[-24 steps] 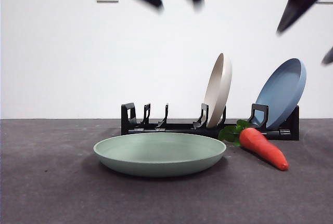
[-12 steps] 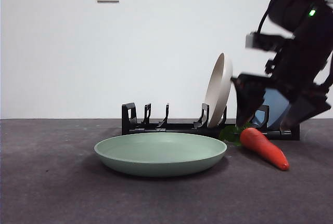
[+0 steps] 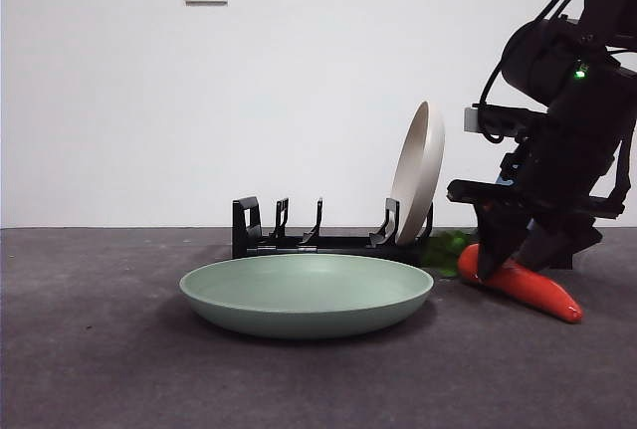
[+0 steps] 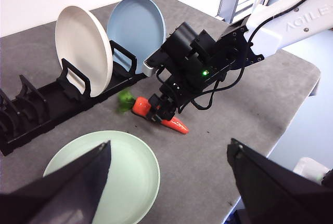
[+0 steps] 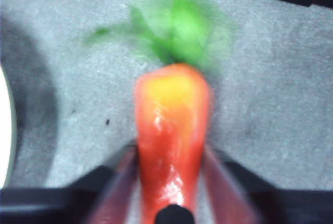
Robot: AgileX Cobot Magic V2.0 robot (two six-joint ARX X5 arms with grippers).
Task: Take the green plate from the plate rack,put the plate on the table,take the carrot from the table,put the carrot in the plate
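The green plate [image 3: 307,295] lies flat on the table [image 3: 100,369], in front of the plate rack [image 3: 299,242]; it also shows in the left wrist view [image 4: 104,177]. The carrot [image 3: 532,290] lies on the table to the plate's right, with its leaves toward the rack. My right gripper [image 3: 518,255] has come down over it. In the right wrist view its jaws press both sides of the carrot [image 5: 171,115]. My left gripper [image 4: 169,148] is open and empty, high above the table, and out of the front view.
A cream-white plate [image 3: 418,172] stands in the rack. A blue plate [image 4: 136,26] stands behind it at the rack's end, hidden by the right arm in the front view. The table's edge [image 4: 291,109] runs well beyond the carrot.
My right gripper dropped from above onto the carrot and its jaws closed in. The carrot slid a little to the right. The left jaws left the front view.
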